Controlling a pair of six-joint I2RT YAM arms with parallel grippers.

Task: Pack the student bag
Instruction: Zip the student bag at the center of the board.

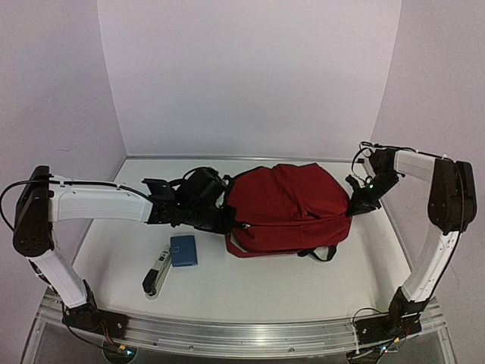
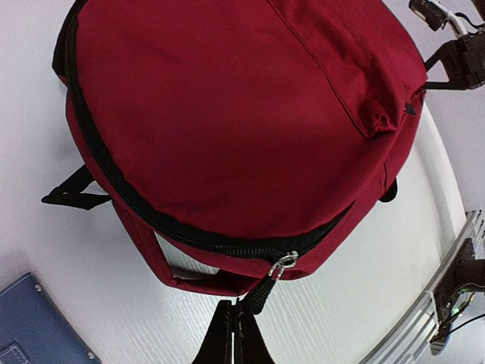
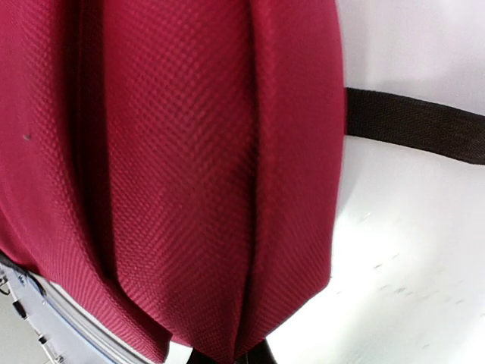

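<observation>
The student bag, dark red with black straps, lies flat mid-table. My left gripper is at its left end, shut on the black zipper pull; the fingertips pinch the strap just below the metal slider. The black zipper looks closed along the stretch that shows. At the bag's right end my right gripper is shut on a fold of red fabric; its fingertips barely show under the fold.
A blue flat case and a black-and-silver stapler-like object lie on the table in front of the bag's left end. A black strap trails from the bag's right side. The table's metal front rail runs along the near edge.
</observation>
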